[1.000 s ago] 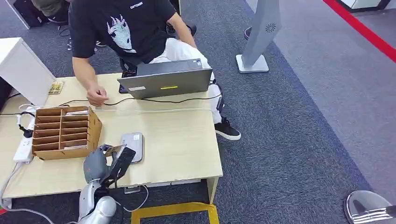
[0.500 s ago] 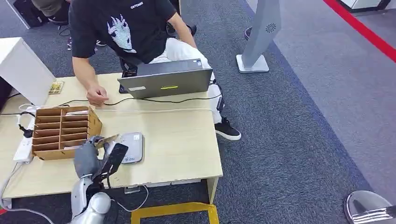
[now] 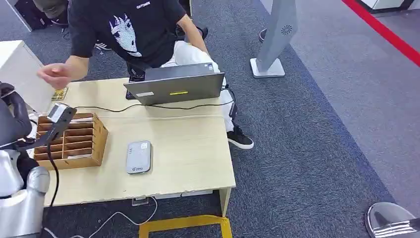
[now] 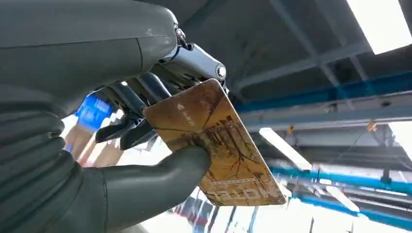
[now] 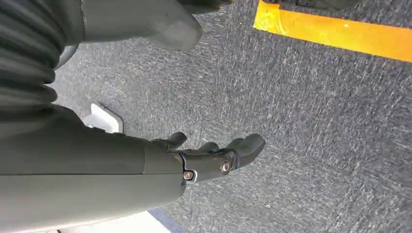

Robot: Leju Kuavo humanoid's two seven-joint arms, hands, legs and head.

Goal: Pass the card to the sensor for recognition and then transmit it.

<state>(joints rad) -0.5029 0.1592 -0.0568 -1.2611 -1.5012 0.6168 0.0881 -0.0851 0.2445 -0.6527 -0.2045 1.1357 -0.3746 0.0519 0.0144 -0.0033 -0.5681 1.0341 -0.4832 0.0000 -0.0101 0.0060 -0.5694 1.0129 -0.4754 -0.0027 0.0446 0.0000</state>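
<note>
The left hand (image 4: 121, 145) holds the card (image 4: 214, 145); the thick thumb presses one face and the dark fingers (image 4: 128, 128) sit behind it; in the head view the left hand (image 3: 15, 121) is raised at the left edge of the frame, with its wrist camera above the wooden box (image 3: 69, 141) of slots; the card is gold-brown with a dark tree-like drawing, and its small pale writing is too blurred to read; the right hand (image 5: 214, 158) holds nothing, fingers gently curled and apart, above grey carpet (image 5: 316, 121); the grey sensor (image 3: 138, 157) lies flat on the counter (image 3: 193, 148), lower middle of the frame, bearing a small label too tiny to read; a person's hand (image 3: 54, 75) reaches in at upper left.
</note>
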